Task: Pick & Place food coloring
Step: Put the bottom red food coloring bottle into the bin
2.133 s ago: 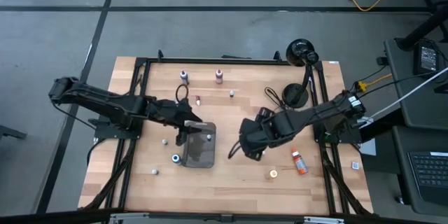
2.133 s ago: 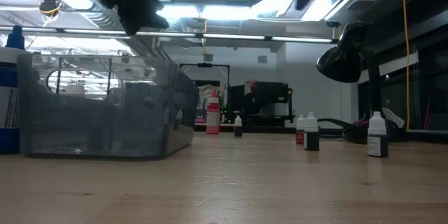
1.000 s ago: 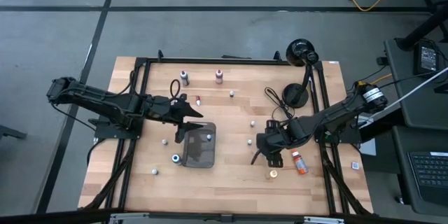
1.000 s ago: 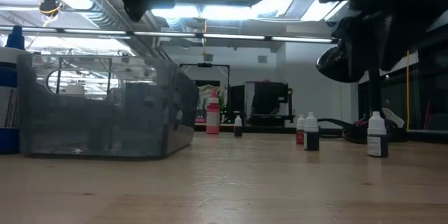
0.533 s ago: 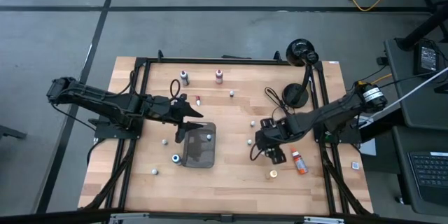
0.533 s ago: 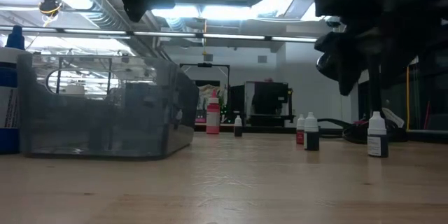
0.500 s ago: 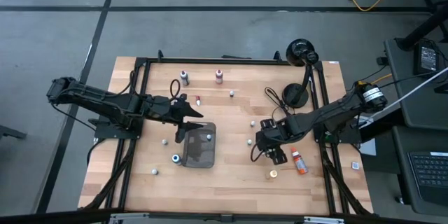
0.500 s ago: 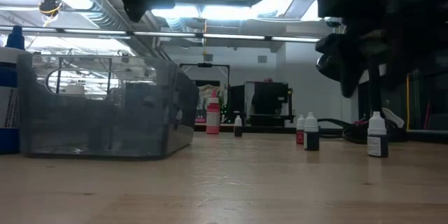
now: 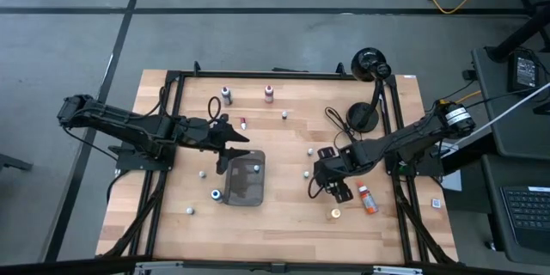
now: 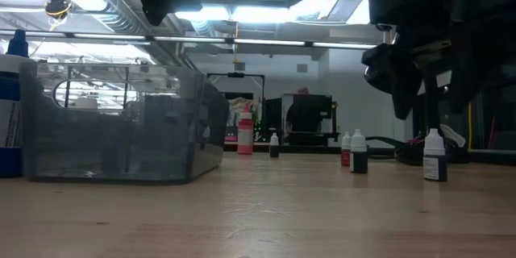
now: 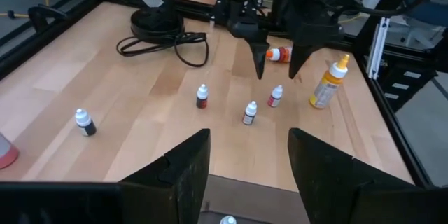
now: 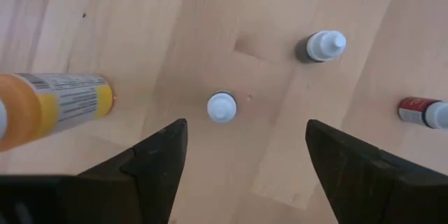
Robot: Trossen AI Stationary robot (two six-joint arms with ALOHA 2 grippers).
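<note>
Plenty of bare wood along the front edge of the tabletop [image 9: 284, 232], and the middle strip between the tray [image 9: 243, 180] and the right gripper [image 9: 320, 191] is mostly open too. That gripper hangs with its fingers spread over a small white-capped bottle [image 12: 222, 106], with bare wood on both sides of the cap. Clutter nearby: an orange bottle [image 9: 367, 198] lying flat just beside it, and the lamp base [image 9: 362, 117] with its cable toward the back right corner.

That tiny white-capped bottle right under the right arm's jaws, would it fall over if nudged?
Probably. The white-capped bottle stands upright and free on bare wood, tall for its narrow base, so a sideways touch likely tips it. Being round, it might then roll. It looks light, like the small upright bottles nearby.
</note>
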